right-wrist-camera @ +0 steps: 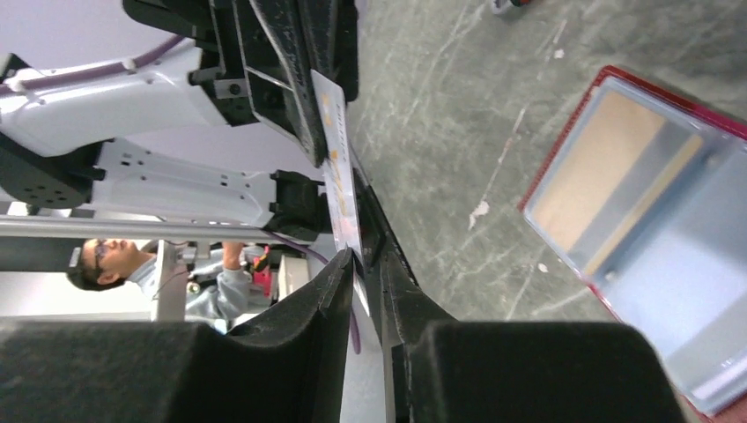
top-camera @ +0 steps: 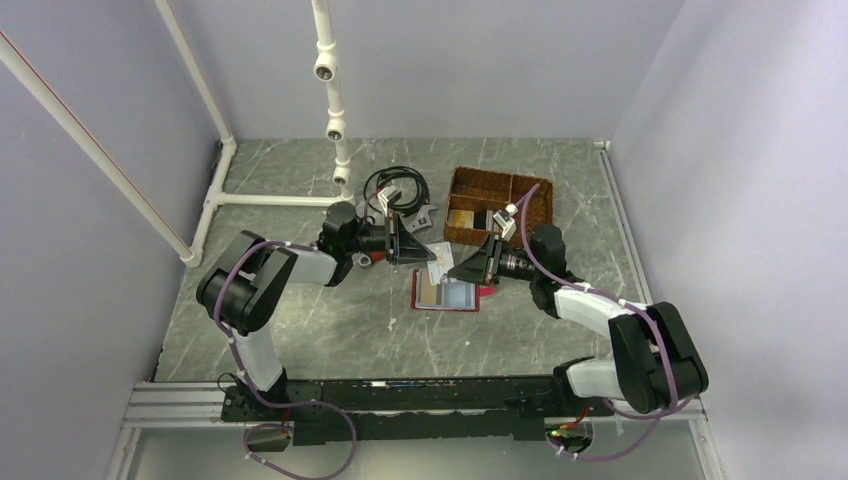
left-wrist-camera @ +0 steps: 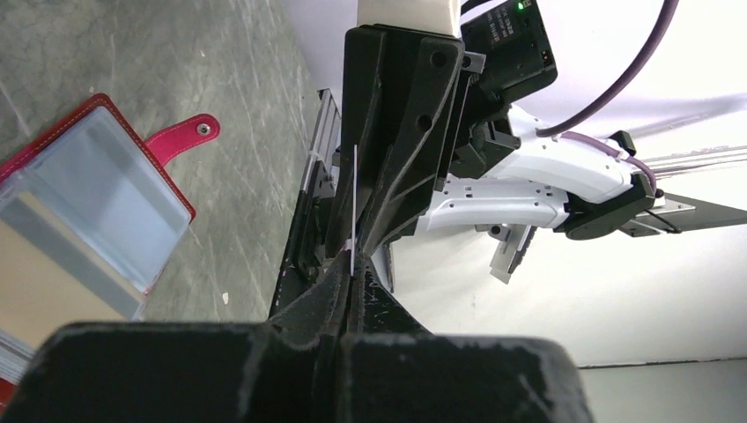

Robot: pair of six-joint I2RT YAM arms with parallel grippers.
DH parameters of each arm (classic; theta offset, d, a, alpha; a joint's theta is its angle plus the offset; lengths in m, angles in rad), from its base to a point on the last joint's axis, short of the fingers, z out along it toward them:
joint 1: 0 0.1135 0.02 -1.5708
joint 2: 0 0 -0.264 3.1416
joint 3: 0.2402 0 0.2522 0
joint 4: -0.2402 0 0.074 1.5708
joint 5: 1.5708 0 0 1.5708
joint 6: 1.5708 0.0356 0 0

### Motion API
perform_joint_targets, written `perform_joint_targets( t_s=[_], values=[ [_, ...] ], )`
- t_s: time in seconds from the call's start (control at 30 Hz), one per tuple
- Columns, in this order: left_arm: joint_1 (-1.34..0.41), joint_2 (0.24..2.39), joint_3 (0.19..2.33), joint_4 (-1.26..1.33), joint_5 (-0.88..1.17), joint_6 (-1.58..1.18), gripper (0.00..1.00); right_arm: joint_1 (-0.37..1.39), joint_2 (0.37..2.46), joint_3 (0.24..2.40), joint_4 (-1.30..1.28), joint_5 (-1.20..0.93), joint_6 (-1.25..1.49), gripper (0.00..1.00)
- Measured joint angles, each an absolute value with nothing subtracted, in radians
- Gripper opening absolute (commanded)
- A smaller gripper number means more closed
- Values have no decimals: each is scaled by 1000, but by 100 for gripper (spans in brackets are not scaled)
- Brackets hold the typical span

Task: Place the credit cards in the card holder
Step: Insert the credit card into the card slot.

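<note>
A white credit card (top-camera: 438, 260) is held roughly flat in the air between my two grippers, just above the open dark-red card holder (top-camera: 447, 294) lying flat on the table. My left gripper (top-camera: 418, 247) is shut on one end of the card (left-wrist-camera: 353, 203). My right gripper (top-camera: 462, 268) faces it, its jaws a narrow gap apart around the card's other end (right-wrist-camera: 339, 176), with one finger (right-wrist-camera: 330, 282) against it. The holder's clear slots show in the left wrist view (left-wrist-camera: 88, 203) with its red snap tab (left-wrist-camera: 185, 137), and in the right wrist view (right-wrist-camera: 643, 203).
A brown wicker divided basket (top-camera: 497, 205) holding more cards stands behind the right gripper. A black cable coil (top-camera: 395, 185) and white pipe frame (top-camera: 335, 130) lie at the back. Walls close in on the left and right.
</note>
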State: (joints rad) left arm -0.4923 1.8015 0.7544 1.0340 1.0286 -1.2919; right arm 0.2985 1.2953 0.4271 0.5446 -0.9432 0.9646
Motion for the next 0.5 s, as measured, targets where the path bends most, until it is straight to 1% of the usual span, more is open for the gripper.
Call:
perform_joint_targets(
  t_s=[0.03,0.07,0.1,0.17,0.2,0.23,0.27,0.3,0.33,0.37,0.4,0.43,0.5],
  values=[
    [-492,1802,756,1034,1030,-1293,0,299,1298,426,566,-945,981,16],
    [-492,1802,760,1034,1032,-1294,0,299,1301,426,591,-948,996,3],
    [-492,1802,764,1033,1035,-1295,3,300,1304,426,610,-949,1005,0],
    [-492,1802,775,1012,1041,-1275,27,301,1304,426,612,-948,1005,0],
    [-492,1799,783,966,1040,-1248,35,301,1303,433,588,-940,991,0],
    [-492,1797,795,905,1035,-1203,40,301,1302,446,535,-922,958,0],
    [-492,1789,817,797,1019,-1147,47,305,1302,473,443,-888,905,0],
    [-492,1780,848,654,991,-1078,66,307,1303,493,379,-860,861,0],
    [-492,1772,884,514,956,-1010,82,308,1306,523,289,-819,795,0],
    [-493,1766,921,390,918,-942,90,308,1309,544,223,-788,737,0],
    [-493,1763,949,296,888,-887,95,308,1313,554,181,-772,700,0],
    [-496,1760,988,175,839,-830,96,308,1320,565,133,-757,650,0],
    [-500,1759,1029,27,765,-752,94,307,1351,572,66,-745,577,0]
  ],
)
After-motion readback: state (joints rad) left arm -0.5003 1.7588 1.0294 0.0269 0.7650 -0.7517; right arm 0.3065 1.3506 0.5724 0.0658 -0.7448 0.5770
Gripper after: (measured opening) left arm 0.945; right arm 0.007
